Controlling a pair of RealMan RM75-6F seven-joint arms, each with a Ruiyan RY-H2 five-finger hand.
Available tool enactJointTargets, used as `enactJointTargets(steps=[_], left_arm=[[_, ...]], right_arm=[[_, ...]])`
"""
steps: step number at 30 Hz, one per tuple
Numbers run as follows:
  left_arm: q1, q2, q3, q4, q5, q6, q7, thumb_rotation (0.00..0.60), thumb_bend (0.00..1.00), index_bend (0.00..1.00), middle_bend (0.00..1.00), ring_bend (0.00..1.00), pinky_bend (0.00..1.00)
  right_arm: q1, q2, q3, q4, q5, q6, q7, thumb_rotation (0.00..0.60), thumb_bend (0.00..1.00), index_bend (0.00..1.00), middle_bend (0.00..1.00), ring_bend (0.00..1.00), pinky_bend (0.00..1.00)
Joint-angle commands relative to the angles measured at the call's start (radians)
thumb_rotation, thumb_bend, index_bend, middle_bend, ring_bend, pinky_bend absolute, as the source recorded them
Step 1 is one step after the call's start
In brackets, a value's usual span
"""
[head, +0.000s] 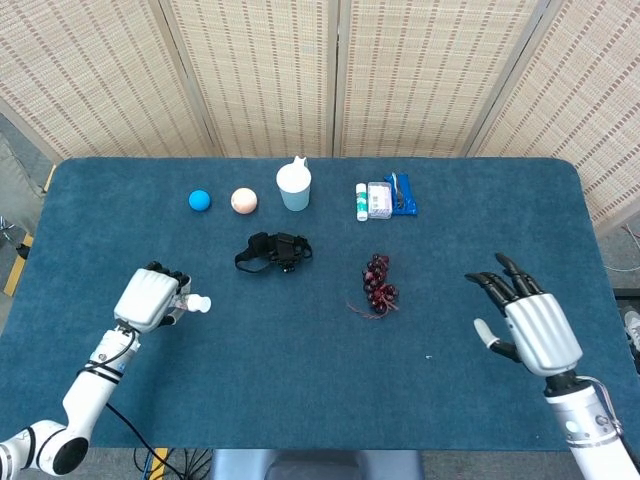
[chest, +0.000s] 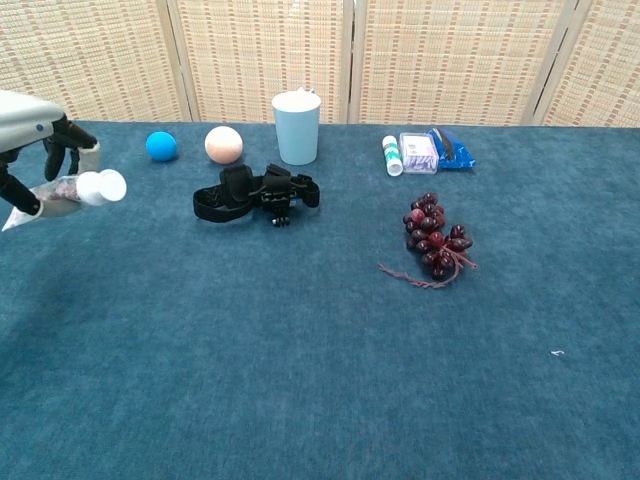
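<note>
My left hand (head: 150, 296) (chest: 35, 140) grips a small tube with a white cap (head: 198, 303) (chest: 88, 188) and holds it above the left side of the blue table (head: 300, 350), cap pointing right. My right hand (head: 528, 325) hovers open over the right side of the table, fingers spread, holding nothing; it is to the right of the bunch of dark grapes (head: 380, 284) (chest: 436, 240). The chest view does not show the right hand.
Along the back stand a blue ball (head: 199, 200), a peach ball (head: 243, 200), a pale blue cup (head: 294, 186), a white tube (head: 362, 202) and a blue packet (head: 392, 196). A black strap with a small device (head: 274, 250) lies mid-table.
</note>
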Motion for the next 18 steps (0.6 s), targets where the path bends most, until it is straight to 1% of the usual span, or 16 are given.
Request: enactJointTargets(steps=[1,5,7,9,12,18], left_arm=[[-0.034,0.027,-0.021,-0.061,-0.031,-0.023,0.068,0.6,0.37,0.56,0.71,0.52,0.31],[-0.068,0.041,-0.034,-0.123,-0.074,-0.044,0.149,0.6,0.37,0.56,0.72,0.53,0.31],[-0.082,0.041,-0.039,-0.146,-0.091,-0.049,0.18,0.6,0.37,0.56,0.72,0.53,0.31],[-0.1,0.039,-0.043,-0.166,-0.117,-0.058,0.216,0.6,0.37,0.56,0.72,0.53,0.31],[-0.127,0.032,-0.048,-0.184,-0.16,-0.071,0.262,0.6,0.37,0.56,0.73,0.53,0.31],[-0.18,0.015,-0.06,-0.195,-0.255,-0.087,0.33,0.6,0.37,0.56,0.73,0.53,0.31]], right_arm=[[0.055,-0.032,0.01,-0.012,-0.034,-0.055,-0.027,0.6,0.3,0.23,0.36,0.12,0.21],[0.128,-0.065,0.027,-0.024,-0.038,-0.133,-0.063,0.6,0.3,0.23,0.41,0.17,0.22],[0.16,-0.082,0.037,-0.027,-0.028,-0.169,-0.084,0.6,0.33,0.23,0.44,0.21,0.26],[0.196,-0.102,0.048,-0.028,-0.008,-0.211,-0.11,0.6,0.34,0.23,0.46,0.23,0.28],[0.243,-0.134,0.061,-0.026,0.029,-0.262,-0.146,0.6,0.35,0.23,0.5,0.29,0.33],[0.317,-0.186,0.082,-0.02,0.111,-0.334,-0.203,0.6,0.36,0.23,0.6,0.41,0.44]])
